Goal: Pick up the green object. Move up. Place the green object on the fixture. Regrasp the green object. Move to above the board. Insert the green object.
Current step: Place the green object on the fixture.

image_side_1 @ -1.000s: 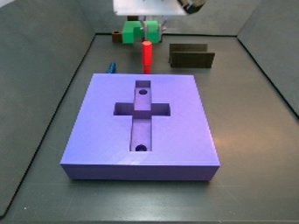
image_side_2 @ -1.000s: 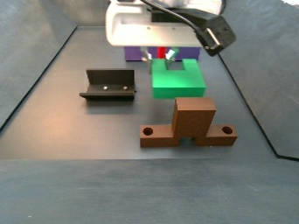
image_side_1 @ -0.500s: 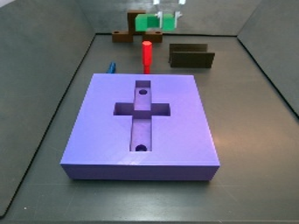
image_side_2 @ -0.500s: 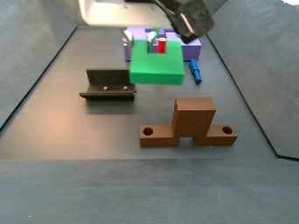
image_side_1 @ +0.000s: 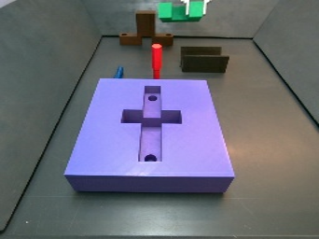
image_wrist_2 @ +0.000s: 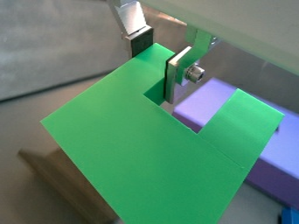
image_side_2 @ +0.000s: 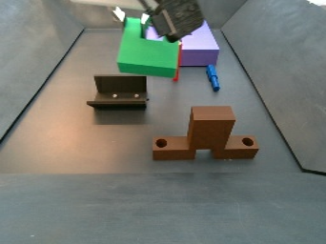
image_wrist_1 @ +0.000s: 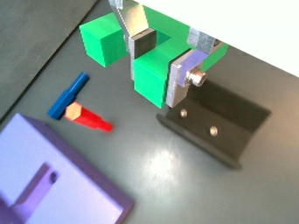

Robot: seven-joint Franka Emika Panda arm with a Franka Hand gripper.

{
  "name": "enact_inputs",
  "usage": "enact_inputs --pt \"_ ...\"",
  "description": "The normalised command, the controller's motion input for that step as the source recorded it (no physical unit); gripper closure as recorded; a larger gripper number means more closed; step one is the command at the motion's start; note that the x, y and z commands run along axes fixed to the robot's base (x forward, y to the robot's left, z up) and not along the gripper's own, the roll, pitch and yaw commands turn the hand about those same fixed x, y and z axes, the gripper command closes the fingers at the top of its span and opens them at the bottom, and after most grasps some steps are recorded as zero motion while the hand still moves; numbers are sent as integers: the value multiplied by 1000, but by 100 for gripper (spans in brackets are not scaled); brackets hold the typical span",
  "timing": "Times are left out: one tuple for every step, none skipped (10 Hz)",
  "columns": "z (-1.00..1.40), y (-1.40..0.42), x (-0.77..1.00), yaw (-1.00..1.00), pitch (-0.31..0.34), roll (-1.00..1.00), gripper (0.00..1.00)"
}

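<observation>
Lifted higher since last frame: green object (image_side_2: 149, 48), pinched by my gripper (image_wrist_1: 163, 58) above fixture (image_side_2: 118, 93). Risk: tilted block misseats on placement.

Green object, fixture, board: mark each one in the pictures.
green object (image_side_2: 148, 55), side view, its front face
fixture (image_side_2: 117, 92), side view, its upright back plate
board (image_side_1: 112, 135), side view, bare top beside the recess
gripper (image_wrist_1: 163, 59), wrist view, shut on the green object

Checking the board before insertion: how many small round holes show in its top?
2. In a side view, the lavender-purple slab board has one round hole at the far end of its cross-shaped recess and another at the near end. The tool holds the green block aloft.
</observation>
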Motion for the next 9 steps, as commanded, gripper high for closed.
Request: enact_inputs --pt "169 0 534 -217 -29 -1000 100" --pt "0 -223 314 0 0 -840 100" --pt "-23 -123 363 134 137 -760 100" --pt "-103 -69 397 291 243 -911 100" --pt "-83 -40 394 266 231 -940 100" --pt "-137 0 203 11 0 -546 100" --pt "-151 0 9 0 0 -226 100" --pt "-111 -6 0 0 0 -37 100" --pt "-403 -91 154 -69 -23 -100 100"
